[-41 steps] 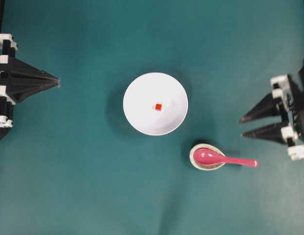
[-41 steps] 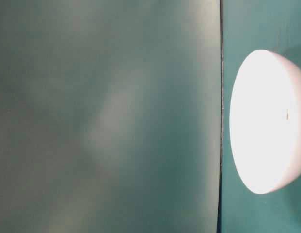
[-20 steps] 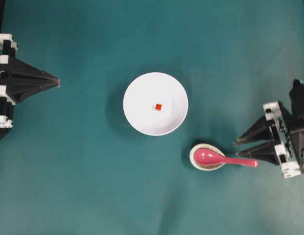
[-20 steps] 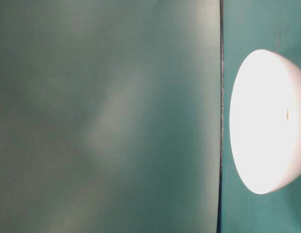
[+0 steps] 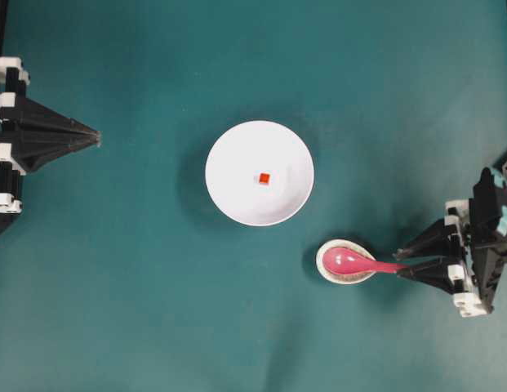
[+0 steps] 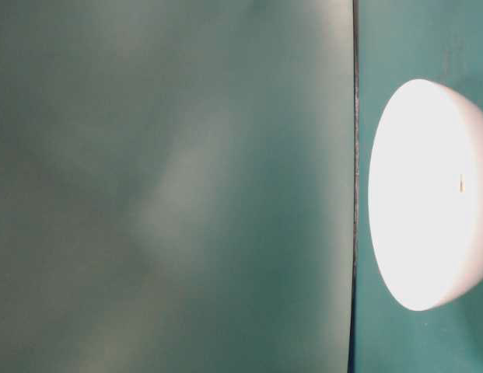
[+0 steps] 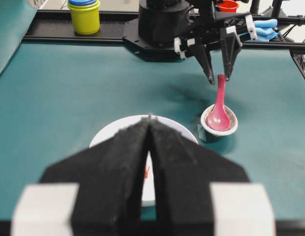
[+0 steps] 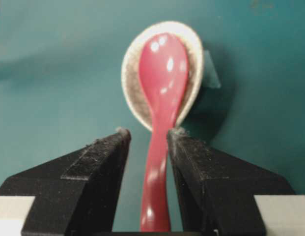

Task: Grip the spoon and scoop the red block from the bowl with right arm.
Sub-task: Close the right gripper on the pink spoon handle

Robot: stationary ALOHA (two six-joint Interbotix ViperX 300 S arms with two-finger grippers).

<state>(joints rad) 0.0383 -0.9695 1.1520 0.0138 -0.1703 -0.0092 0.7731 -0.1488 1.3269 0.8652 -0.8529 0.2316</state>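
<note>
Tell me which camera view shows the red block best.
The overhead view: the red block lies unobstructed in the bowl. The left wrist view shows only a sliver behind its closed jaws. The table-level and right wrist views do not show it clearly.

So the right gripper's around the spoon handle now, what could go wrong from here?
1. The right gripper is open astride the spoon handle. The spoon is glossy and only propped on the small dish, so closing could make it slip or tilt.
2. Lifting the spoon may drag or tip that dish.
3. The red block is tiny and sits mid-bowl, so the scoop might push it around rather than catch it.
</note>
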